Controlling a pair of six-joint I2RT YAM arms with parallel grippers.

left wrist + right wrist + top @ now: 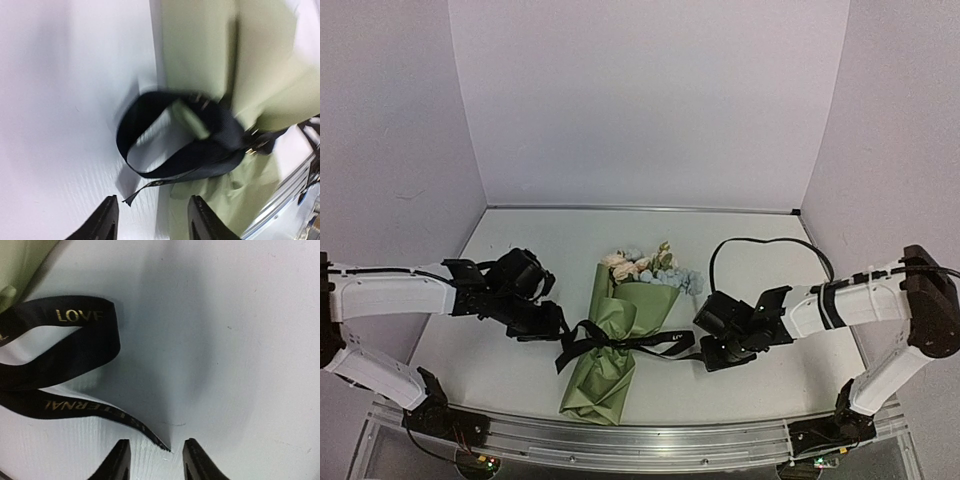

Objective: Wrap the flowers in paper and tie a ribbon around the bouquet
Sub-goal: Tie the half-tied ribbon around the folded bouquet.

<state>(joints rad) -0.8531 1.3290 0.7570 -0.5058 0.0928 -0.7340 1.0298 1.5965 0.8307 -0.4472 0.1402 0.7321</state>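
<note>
The bouquet [612,350] lies in the middle of the table, a cone of olive-green paper [603,385] with the pink, cream and blue flowers [645,268] at its far end. The black ribbon [620,345] is wound round its middle, with loops and tails to both sides. My left gripper [556,326] is just left of it, open; a ribbon loop [200,160] and a free tail lie ahead of my left gripper [155,222]. My right gripper [704,347] is to the right. In its wrist view the right gripper [157,462] is open, the lettered ribbon [80,405] tail tip loose between the fingertips.
A black cable [770,243] arcs over the table behind the right arm. A metal rail [640,442] runs along the near edge. White walls close in the back and both sides.
</note>
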